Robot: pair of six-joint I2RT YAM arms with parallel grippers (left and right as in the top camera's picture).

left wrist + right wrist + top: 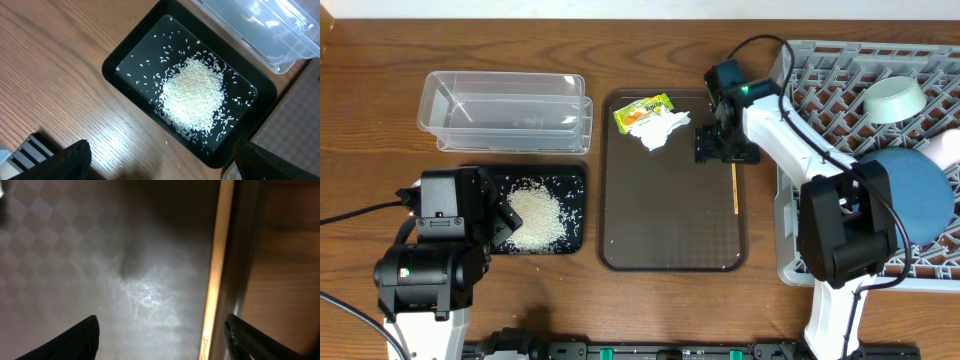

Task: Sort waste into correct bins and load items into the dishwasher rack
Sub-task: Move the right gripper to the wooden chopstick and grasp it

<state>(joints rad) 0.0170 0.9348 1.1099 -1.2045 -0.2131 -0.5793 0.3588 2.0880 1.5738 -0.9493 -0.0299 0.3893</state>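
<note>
White rice (533, 217) lies heaped in the black tray (575, 180); it also shows in the left wrist view (192, 95). My left gripper (160, 167) is open and empty, hovering over the table at the black tray's (115, 75) near corner. The yellow-green wrapper (642, 110) and white tissue (661, 131) lie at the far end of the brown serving tray (670, 250). My right gripper (720, 146) is open low over that tray, straddling the wooden chopstick (735, 188) by the tray's right rim (217, 270). The grey rack (820, 100) holds a mint-green bowl (893, 98) and a dark-blue bowl (917, 195).
The clear tub (505, 110) stands empty behind the black tray, and its corner shows in the left wrist view (260, 25). A pale pink cup (946, 150) sits at the rack's right edge. The right arm reaches across the rack's left side.
</note>
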